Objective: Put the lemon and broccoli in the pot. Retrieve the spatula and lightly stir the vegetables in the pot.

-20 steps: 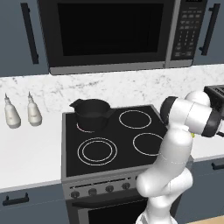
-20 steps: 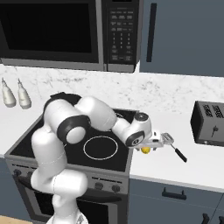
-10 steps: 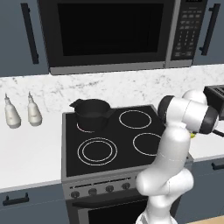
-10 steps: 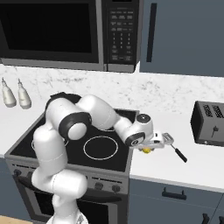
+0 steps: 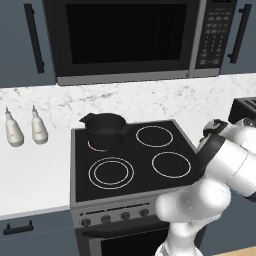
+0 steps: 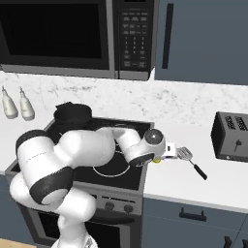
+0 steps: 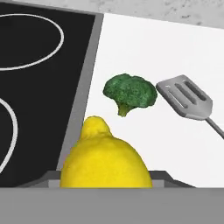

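Hand point(image 6: 170, 150) lifting gripped lemon point(image 7: 105, 158); pot point(image 5: 105, 131) empty.

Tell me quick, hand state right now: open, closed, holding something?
Hand: closed; holding the lemon off the counter.

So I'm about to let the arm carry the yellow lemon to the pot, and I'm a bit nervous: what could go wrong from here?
1. The round yellow lemon lies right at the black stovetop's raised grey edge; the fingers may clip that edge or roll the lemon.
2. The small green broccoli floret and the slotted silver-grey spatula head lie just beyond it, so overshooting could knock them.
3. The small black pot stands on the stove's far burner, a long carry for a round fruit.
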Controlling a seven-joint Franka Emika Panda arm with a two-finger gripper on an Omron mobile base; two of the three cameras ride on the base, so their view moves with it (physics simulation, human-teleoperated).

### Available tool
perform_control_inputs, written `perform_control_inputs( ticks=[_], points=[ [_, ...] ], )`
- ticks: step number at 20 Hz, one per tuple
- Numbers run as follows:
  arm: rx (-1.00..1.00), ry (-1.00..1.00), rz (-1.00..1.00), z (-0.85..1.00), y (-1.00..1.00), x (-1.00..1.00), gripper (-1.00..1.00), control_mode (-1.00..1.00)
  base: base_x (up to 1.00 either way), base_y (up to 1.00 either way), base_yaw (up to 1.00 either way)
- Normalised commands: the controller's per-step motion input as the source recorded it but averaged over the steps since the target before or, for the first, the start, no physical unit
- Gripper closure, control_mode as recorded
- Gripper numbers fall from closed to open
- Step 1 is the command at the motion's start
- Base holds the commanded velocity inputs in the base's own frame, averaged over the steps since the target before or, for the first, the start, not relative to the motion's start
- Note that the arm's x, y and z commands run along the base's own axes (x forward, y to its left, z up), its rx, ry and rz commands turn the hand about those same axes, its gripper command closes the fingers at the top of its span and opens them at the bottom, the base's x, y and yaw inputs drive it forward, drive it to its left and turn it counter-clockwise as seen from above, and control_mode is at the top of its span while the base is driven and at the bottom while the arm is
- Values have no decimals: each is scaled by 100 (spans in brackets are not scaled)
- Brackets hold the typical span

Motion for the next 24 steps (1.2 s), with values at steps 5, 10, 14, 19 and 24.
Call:
perform_control_inputs(
  ticks=[5,10,14,19,24],
  points=[
    [0,-22,0,100,100,-26,100,-100,0,0,0],
    [0,-10,1,100,100,-2,100,-100,0,0,0],
    [0,0,2,77,100,0,100,-100,0,0,0],
    [0,0,4,12,100,0,100,-100,0,0,0],
    [0,0,3,0,100,0,100,-100,0,0,0]
  ],
)
